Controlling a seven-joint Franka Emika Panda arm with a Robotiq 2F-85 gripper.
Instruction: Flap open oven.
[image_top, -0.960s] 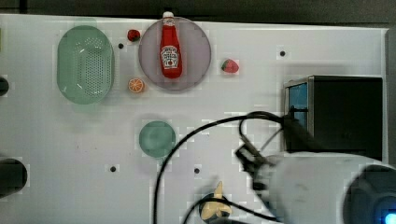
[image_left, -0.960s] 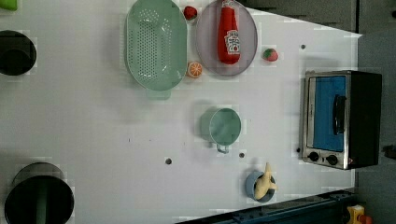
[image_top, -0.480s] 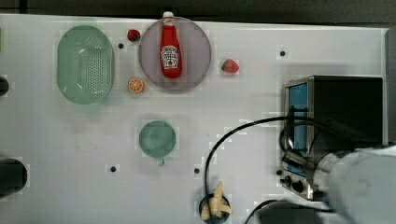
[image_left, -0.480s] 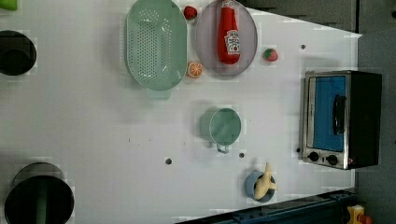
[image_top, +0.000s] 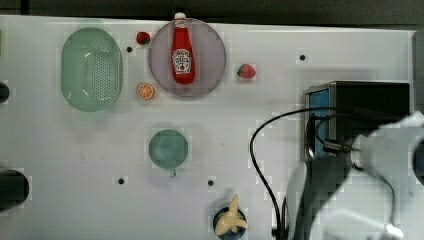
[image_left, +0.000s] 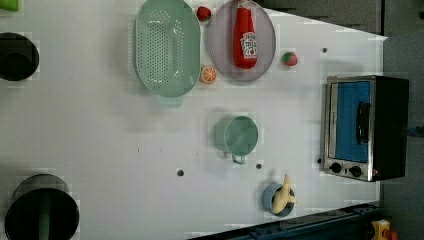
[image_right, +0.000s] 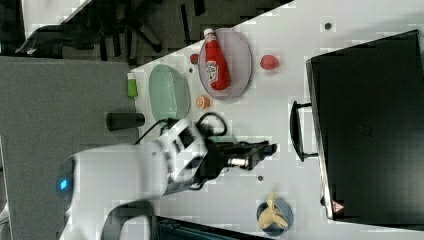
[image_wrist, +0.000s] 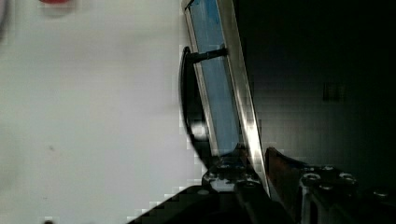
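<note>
The oven (image_left: 365, 127) stands with its door closed at the left view's right edge of the worktop (image_left: 110, 150), while the pincer (image_right: 265, 150), narrowly parted and grasping nothing, hangs near its handle (image_right: 296, 131).

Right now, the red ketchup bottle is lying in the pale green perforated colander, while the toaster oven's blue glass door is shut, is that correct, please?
Not quite. The red ketchup bottle lies on the round grey plate beside the pale green perforated colander, as the top view shows. The toaster oven's blue glass door is indeed shut.
</note>
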